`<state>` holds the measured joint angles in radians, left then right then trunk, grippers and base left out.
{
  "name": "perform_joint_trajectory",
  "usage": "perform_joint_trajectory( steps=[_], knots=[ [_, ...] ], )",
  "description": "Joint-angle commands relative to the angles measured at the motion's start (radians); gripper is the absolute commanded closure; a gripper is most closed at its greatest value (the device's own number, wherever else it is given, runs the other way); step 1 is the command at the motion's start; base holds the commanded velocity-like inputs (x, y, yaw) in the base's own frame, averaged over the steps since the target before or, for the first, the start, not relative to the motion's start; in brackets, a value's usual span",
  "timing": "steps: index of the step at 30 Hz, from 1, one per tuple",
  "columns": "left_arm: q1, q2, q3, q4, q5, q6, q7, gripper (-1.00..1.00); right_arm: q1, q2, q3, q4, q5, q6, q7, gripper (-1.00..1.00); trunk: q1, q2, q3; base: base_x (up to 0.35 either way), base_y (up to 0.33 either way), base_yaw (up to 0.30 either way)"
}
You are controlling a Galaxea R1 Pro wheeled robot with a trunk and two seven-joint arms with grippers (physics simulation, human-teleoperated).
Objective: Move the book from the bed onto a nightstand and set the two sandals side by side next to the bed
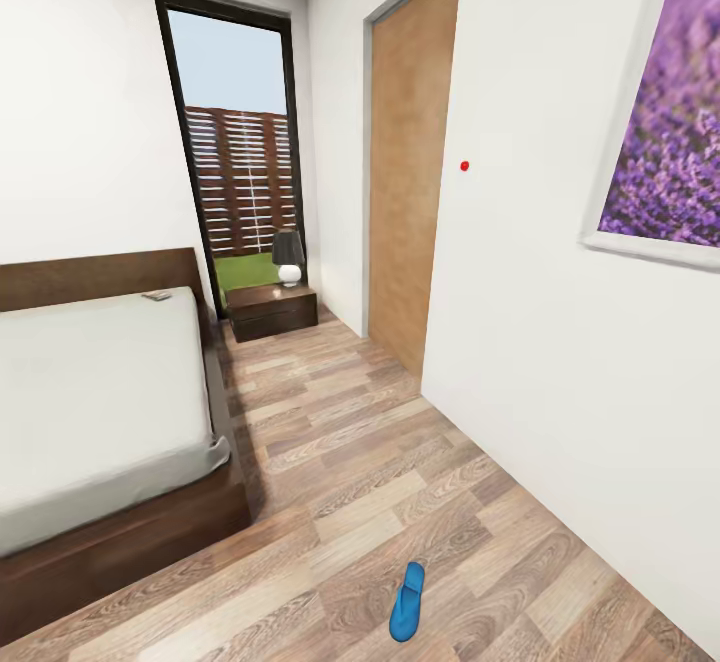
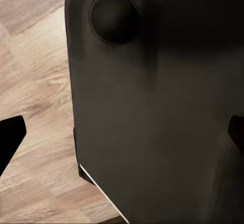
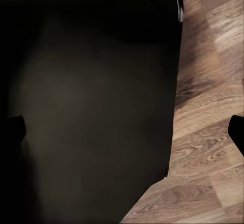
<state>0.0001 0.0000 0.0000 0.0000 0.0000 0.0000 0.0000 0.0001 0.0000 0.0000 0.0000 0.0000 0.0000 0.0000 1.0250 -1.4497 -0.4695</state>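
Wood-plank floor [image 1: 380, 462] runs between the bed [image 1: 100, 412] and a white wall bearing a lavender picture [image 1: 670, 112]. Both wrist views look down past dark robot body at the planks; each end effector's fingertips sit wide apart, released, holding nothing. One blue sandal [image 1: 407, 601] lies on the floor near the bed's foot. A small flat object [image 1: 157, 295] lies by the headboard. Beyond stands the nightstand [image 1: 272, 310] with its lamp [image 1: 288, 257].

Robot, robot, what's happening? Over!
Both grippers open, empty. Book on bed by headboard. One sandal on floor ahead. Path to nightstand open.
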Motion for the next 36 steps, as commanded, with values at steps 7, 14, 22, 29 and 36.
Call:
perform_joint_trajectory(
  steps=[7,14,22,29,36],
  knots=[
    [0.017,-0.007,0.007,0.005,0.005,0.033,-0.002,-1.0,0.002,0.002,0.001,0.04,0.0,0.025,0.018,-1.0,0.0,0.0,0.0,0.0,0.0,0.0],
    [0.015,-0.018,0.007,-0.035,0.015,0.031,-0.002,-1.0,0.003,0.002,0.002,0.05,0.0,0.022,0.018,-1.0,0.0,0.0,0.0,0.0,0.0,0.0],
    [0.015,-0.018,0.008,-0.08,0.015,0.029,-0.002,-1.0,0.003,0.002,0.002,0.048,0.001,0.016,0.018,-1.0,0.0,0.0,0.0,0.0,0.0,0.0],
    [0.015,-0.017,0.009,-0.112,0.014,0.006,-0.002,-1.0,0.003,-0.002,-0.006,0.034,0.001,0.008,0.017,-1.0,0.0,0.0,0.0,0.0,0.0,0.0],
    [0.013,-0.015,0.009,-0.151,0.009,-0.013,-0.002,-1.0,0.003,-0.025,-0.018,-0.005,-0.002,0.007,0.017,-1.0,0.0,0.0,0.0,0.0,0.0,0.0]
  ],
)
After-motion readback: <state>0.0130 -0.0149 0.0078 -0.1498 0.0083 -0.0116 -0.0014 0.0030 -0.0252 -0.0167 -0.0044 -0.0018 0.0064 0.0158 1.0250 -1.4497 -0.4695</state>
